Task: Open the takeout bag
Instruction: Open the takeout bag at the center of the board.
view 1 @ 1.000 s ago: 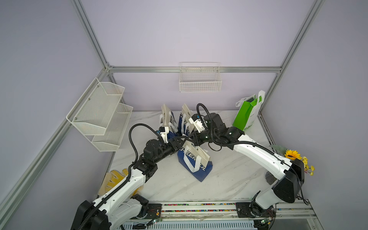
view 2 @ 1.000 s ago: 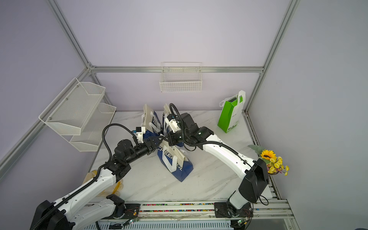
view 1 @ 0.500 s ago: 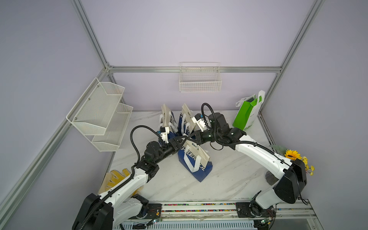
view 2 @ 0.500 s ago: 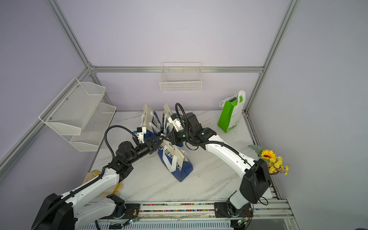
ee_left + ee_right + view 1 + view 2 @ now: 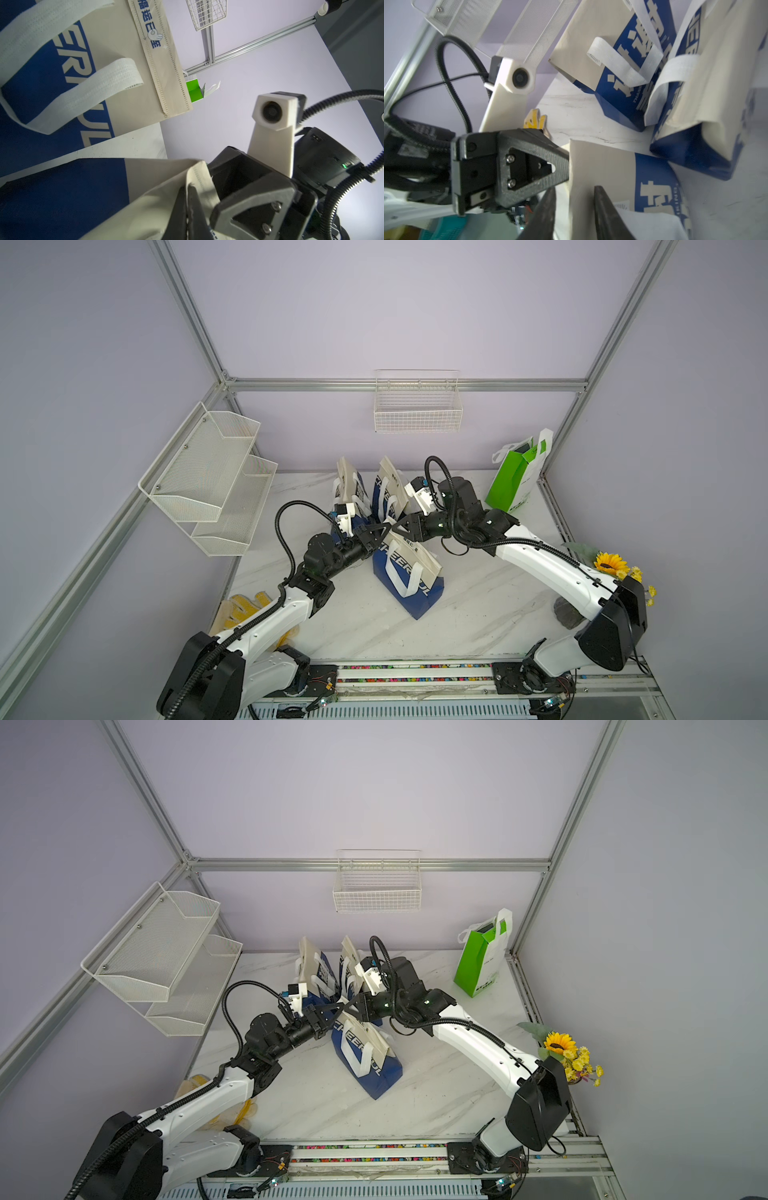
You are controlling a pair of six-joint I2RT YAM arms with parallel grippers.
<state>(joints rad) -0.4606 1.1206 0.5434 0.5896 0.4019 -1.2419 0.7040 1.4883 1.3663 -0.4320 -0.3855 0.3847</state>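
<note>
Two blue bags (image 5: 388, 485) crowd behind the takeout bag (image 5: 409, 576); green bag (image 5: 513, 477) apart.

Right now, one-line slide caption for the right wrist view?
Left hand pinches the top edge of the blue-and-cream takeout bag; right hand, open, straddles the same edge.

Both top views look down from high above the arm bases toward the back wall; set side by side, they share nearly the whole scene: the table (image 5: 478, 614), the wire basket (image 5: 376, 890), the left arm (image 5: 270, 622) and the right arm (image 5: 552, 568); the left wrist view sits very near the blue and cream bag (image 5: 62, 197), facing past it to the right wrist camera (image 5: 272, 112); the right wrist view, equally near, faces back at the left wrist camera (image 5: 520, 78); both wrist views share that bag's top edge and the table.
</note>
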